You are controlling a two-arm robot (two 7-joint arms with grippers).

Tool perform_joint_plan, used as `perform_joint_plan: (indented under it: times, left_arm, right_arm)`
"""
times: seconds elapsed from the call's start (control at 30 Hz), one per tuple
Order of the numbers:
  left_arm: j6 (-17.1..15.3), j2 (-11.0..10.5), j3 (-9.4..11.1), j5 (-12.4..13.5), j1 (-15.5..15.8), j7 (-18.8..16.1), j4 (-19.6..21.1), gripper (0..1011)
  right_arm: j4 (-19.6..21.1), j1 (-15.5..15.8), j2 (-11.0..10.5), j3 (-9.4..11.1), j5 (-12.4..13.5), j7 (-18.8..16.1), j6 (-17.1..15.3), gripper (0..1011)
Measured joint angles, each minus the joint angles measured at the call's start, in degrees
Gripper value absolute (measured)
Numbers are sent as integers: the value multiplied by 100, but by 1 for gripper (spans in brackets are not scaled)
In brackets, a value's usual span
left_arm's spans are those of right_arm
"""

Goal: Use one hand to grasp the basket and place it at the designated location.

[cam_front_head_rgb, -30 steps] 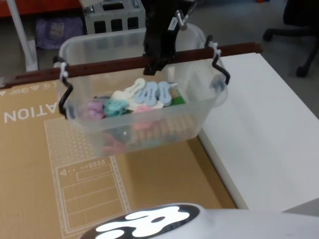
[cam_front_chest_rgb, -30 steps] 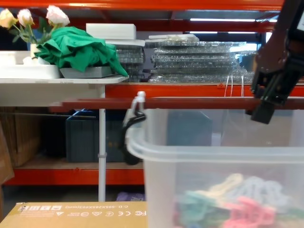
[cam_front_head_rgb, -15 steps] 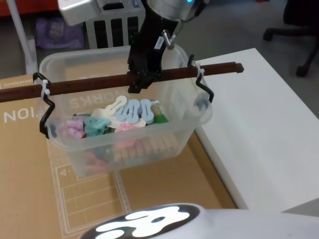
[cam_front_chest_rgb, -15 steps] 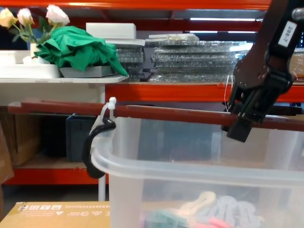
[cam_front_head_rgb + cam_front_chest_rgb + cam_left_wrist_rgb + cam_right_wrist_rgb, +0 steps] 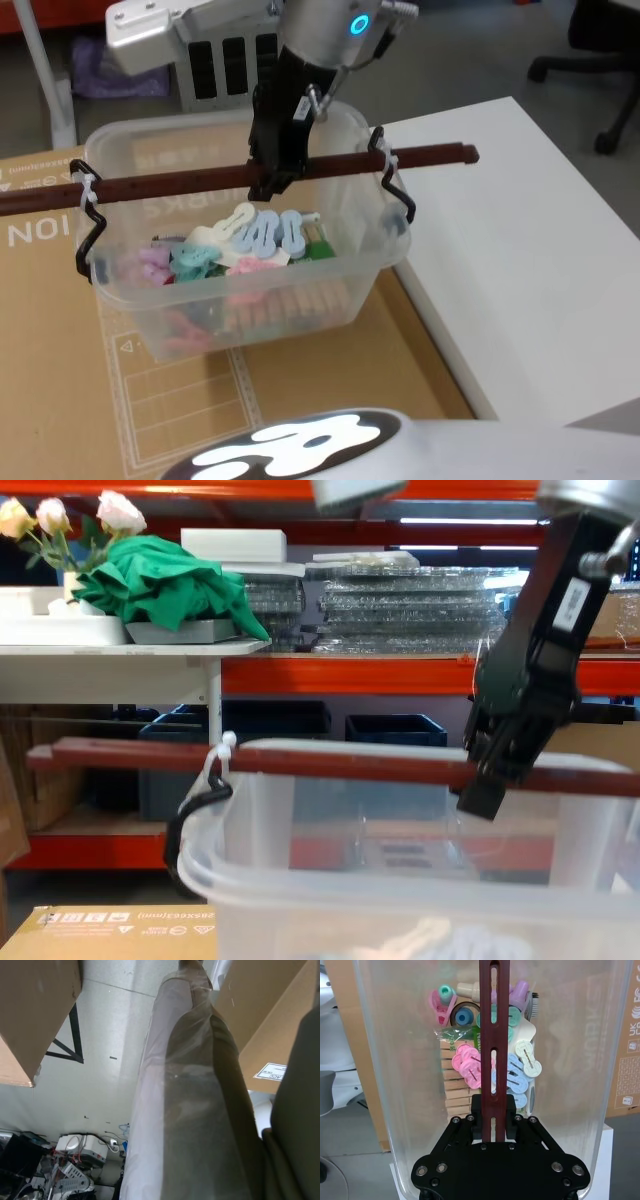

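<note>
Cardboard box [image 5: 60,400] is seen lying flat directly beneath the basket [image 5: 300,305]. Whether the basket's base touches it cannot be told. The basket is held level, and the white surface [image 5: 520,250] lies just to its right. Coloured plastic clips [image 5: 265,232] and wooden pegs [image 5: 290,300] are heaped inside the basket. The reddish-brown slotted handle [image 5: 430,157] is stretched above the basket's rim and overhangs it at both ends. It is tied by white zip ties [image 5: 88,190] to black hooks. The right tool [image 5: 272,180] is clamped on the handle near mid-span, above the basket's middle. A grey metal box [image 5: 225,65] is noted just behind the basket.
</note>
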State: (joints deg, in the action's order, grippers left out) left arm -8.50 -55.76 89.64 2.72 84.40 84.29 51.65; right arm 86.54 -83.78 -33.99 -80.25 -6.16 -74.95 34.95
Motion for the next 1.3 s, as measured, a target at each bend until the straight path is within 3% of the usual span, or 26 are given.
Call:
perform_joint_plan:
  times: [0.53, 1.3]
  left_arm:
    - [0, 0, 0, 0, 0, 0, 0, 0]
    - [0, 0, 0, 0, 0, 0, 0, 0]
  right_arm:
    - [-135, 260, 213, -197, -581, 234, -279, 233]
    - [-49, 447, 261, -248, -761, 390, -290, 234]
